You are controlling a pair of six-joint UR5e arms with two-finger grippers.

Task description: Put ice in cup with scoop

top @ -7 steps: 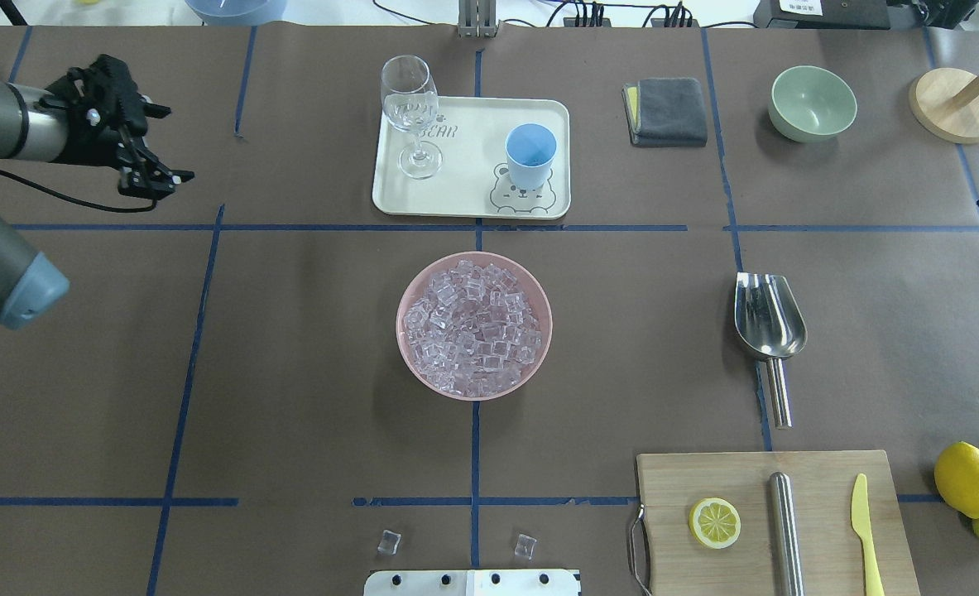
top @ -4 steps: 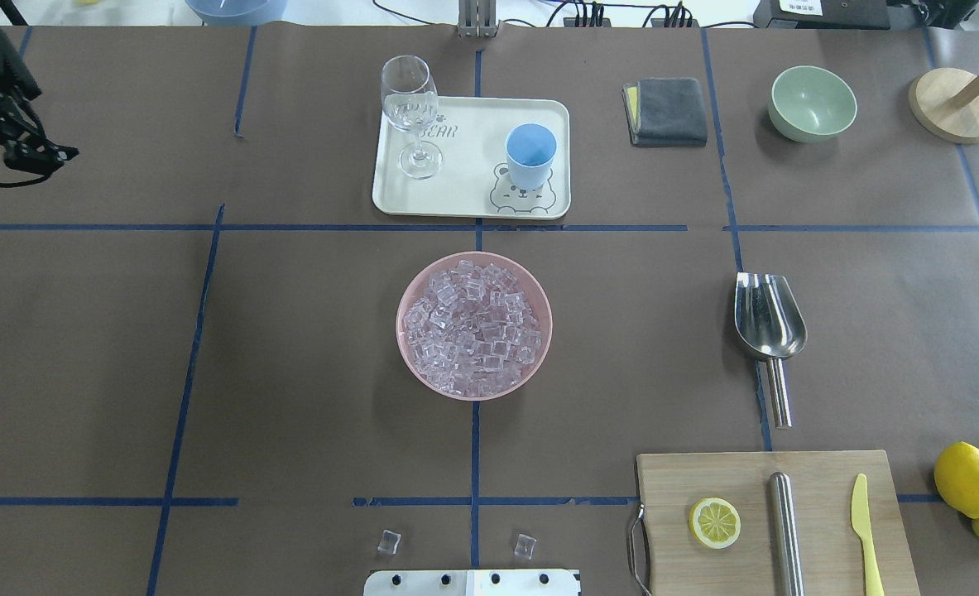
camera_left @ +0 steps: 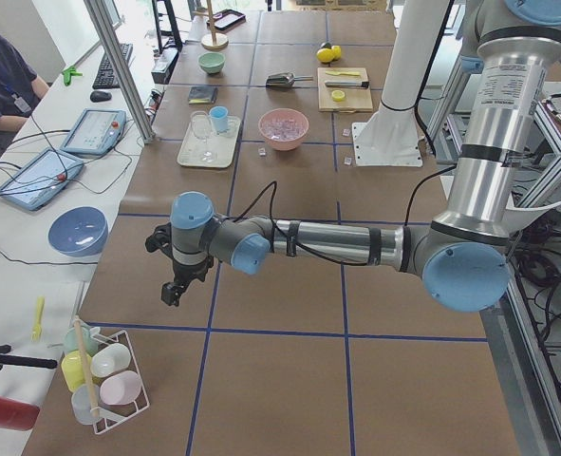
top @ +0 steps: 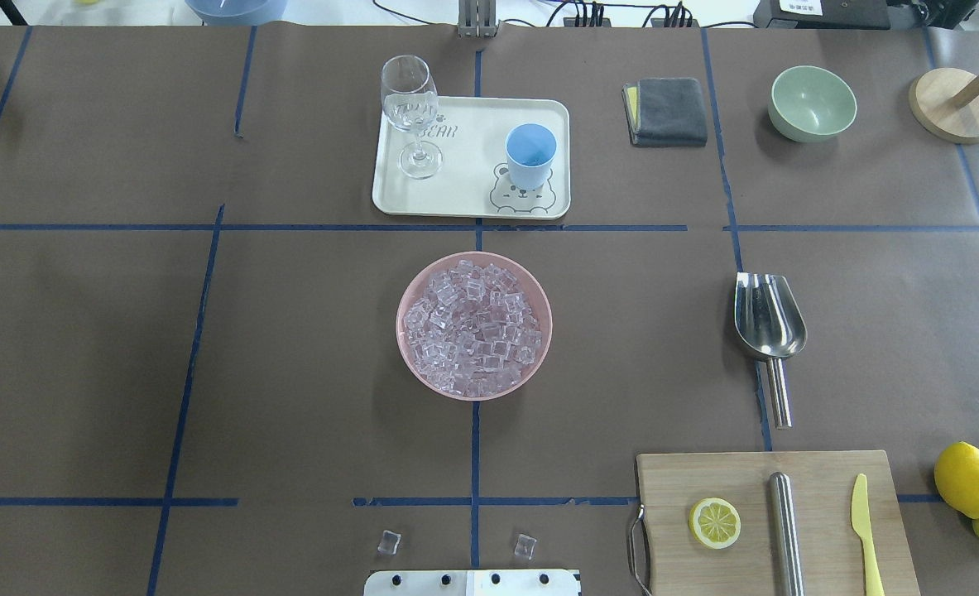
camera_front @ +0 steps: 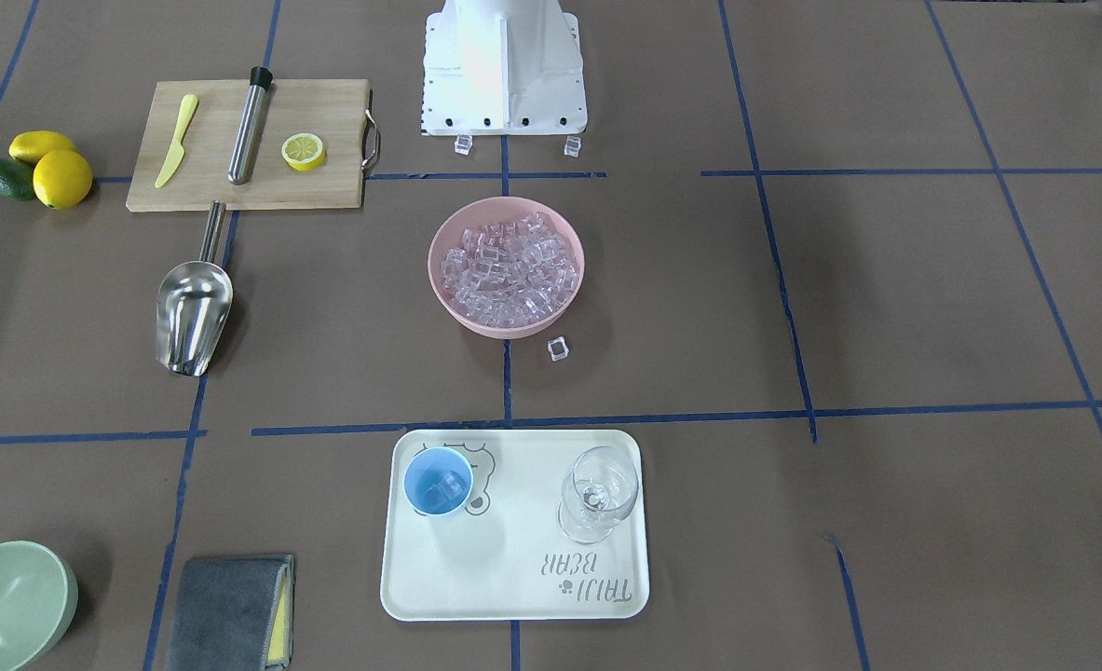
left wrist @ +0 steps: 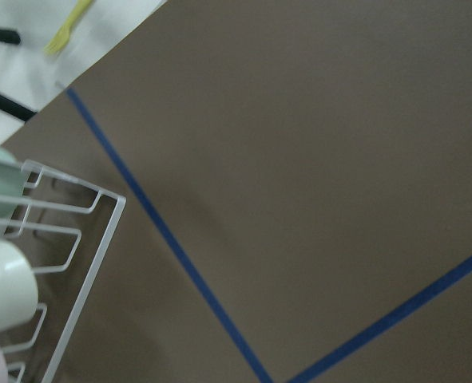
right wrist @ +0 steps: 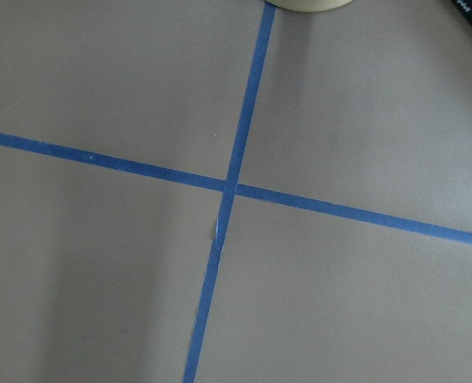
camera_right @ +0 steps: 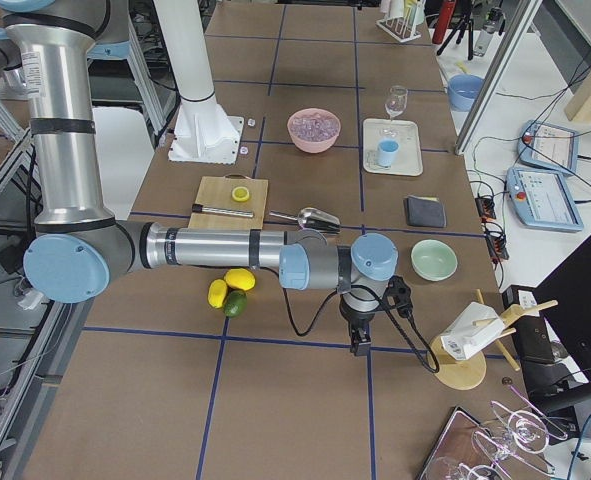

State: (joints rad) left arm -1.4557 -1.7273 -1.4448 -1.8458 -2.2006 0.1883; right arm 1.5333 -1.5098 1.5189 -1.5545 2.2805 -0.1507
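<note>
The ice (top: 474,327) fills a pink bowl (top: 406,290) at the table's middle; it also shows in the front view (camera_front: 509,266). The light-blue cup (top: 530,153) stands on a white tray (top: 464,199); the front view shows ice cubes inside the cup (camera_front: 438,482). The steel scoop (top: 769,327) lies on the table to the right, its handle toward the robot. The left gripper (camera_left: 174,290) hangs over the table's far left end and the right gripper (camera_right: 358,345) over its far right end. Both are far from everything; the left one is open, and I cannot tell whether the right one is open or shut.
A wine glass (top: 410,116) stands on the tray. Loose cubes lie by the bowl (camera_front: 558,349) and near the robot base (top: 388,542). A cutting board (top: 775,521) with lemon slice, steel tube and knife is front right. A green bowl (top: 813,103) and grey cloth (top: 667,112) are at the back right.
The left arm has swung out of the overhead view to the left. The dark part at the right edge one second ago is gone. The objects have not moved.
</note>
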